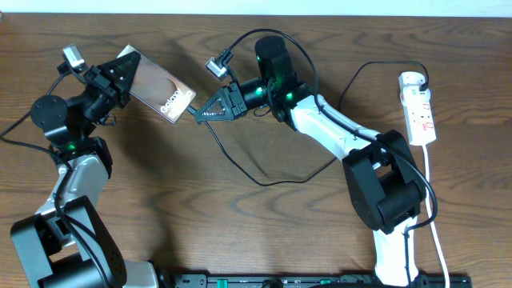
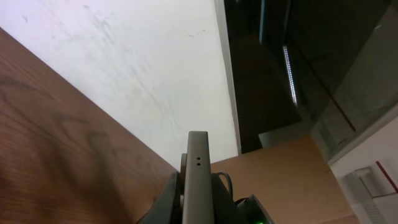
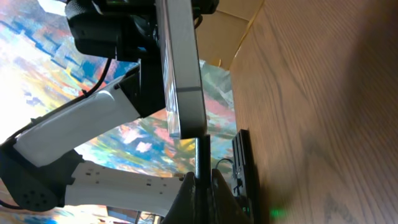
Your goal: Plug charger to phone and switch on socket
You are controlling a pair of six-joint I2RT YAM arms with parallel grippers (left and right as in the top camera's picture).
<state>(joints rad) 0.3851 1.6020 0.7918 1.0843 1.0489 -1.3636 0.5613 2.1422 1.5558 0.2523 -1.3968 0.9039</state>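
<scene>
From overhead, we see the left tool (image 1: 126, 72) clenched on the upper-left end of the phone (image 1: 160, 90). The phone is held tilted above the bench (image 1: 240, 240), and that end is hidden under the fingers. The right tool (image 1: 202, 112) narrows to a point just at the phone's lower-right corner, gripping the charger (image 1: 266, 183) near its tip. The tip itself is too small for us to make out. The black cable loops down across the bare wood, passes behind the right arm and rises to the socket (image 1: 419, 112). The socket lies near the bench's right edge, well apart from both tools. We cannot read its switches. Bare wood lies between the two arms and below the cable loop.

In the left wrist view, the phone (image 2: 198, 168) shows edge-on as a narrow pale strip with two tiny holes. The left tool (image 2: 198, 208) clamps it at the bottom of the frame, where its fingers are cut off. The rest of the slab is hidden.

In the right wrist view, the phone's edge (image 3: 180, 68) hangs from the top. The charger's black tip (image 3: 202, 158) stands pinched in the right tool (image 3: 202, 193) and meets the phone's lower end. We cannot tell whether it is seated. The bench fills the right side.
</scene>
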